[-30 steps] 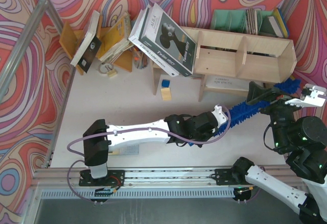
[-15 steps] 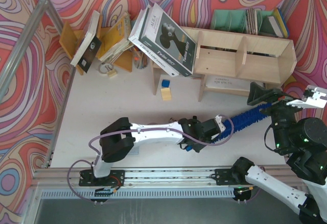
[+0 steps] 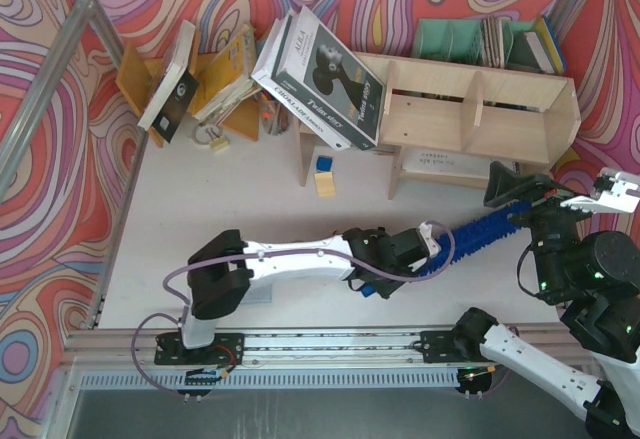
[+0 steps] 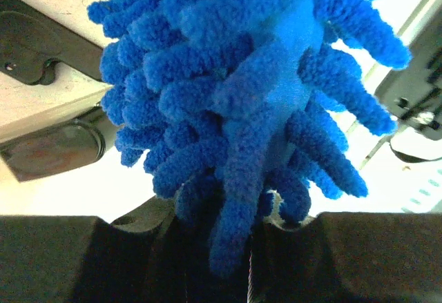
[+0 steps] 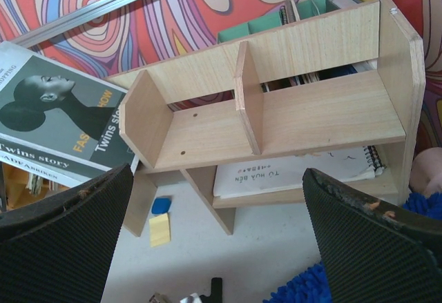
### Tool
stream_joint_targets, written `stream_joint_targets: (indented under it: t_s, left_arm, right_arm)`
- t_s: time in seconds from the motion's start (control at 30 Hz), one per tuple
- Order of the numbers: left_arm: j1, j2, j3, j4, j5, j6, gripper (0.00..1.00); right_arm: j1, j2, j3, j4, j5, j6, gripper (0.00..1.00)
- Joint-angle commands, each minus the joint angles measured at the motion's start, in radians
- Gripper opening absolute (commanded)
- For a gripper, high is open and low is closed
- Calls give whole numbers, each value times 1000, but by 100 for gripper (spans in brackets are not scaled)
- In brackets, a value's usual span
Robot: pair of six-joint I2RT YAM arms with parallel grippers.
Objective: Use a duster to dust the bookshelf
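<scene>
The duster [image 3: 487,227] lies low over the desk [image 3: 250,189], short of the bookshelf [image 3: 470,109]. Its near end is pinched tight in the left claw [image 3: 434,246], and its far end reaches under the right claw [image 3: 555,194], which is spread wide and empty. I'd worry it snags there, or that a sweep tips the big leaning book [image 3: 320,74]. From above you see much of its length. The left wrist view shows only fluff and hides the handle. The right wrist view shows a notebook [image 5: 290,175] on the lower tier.
</scene>
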Motion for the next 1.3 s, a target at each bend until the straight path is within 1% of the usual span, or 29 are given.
stream_joint_targets:
  t_s: [0.0,0.13,0.2,0.37,0.57,0.7,0.97,1.27]
  left_arm:
    - [-19,-130,7,-4,37,-27,0]
    - [-49,-152,3,-61,33,-19,0]
    - [-61,-182,-27,-67,17,-26,0]
    - [-67,-298,-138,-47,-55,-77,0]
    - [-67,-421,-240,-26,-161,-146,0]
    - [-67,-480,-296,2,-204,-191,0]
    - [-65,-494,-348,10,-254,-239,0]
    - [-33,-519,-374,58,-368,-277,0]
  right_arm:
    - [4,-9,1,10,12,10,99]
    - [4,-7,-2,13,11,8,99]
    - [4,-7,-2,13,12,6,99]
    - [4,-9,-5,13,15,5,99]
    - [4,-4,-17,20,9,13,99]
    - [4,4,-16,20,7,13,99]
    - [4,9,-11,22,3,19,99]
    - [3,14,-9,19,-3,25,99]
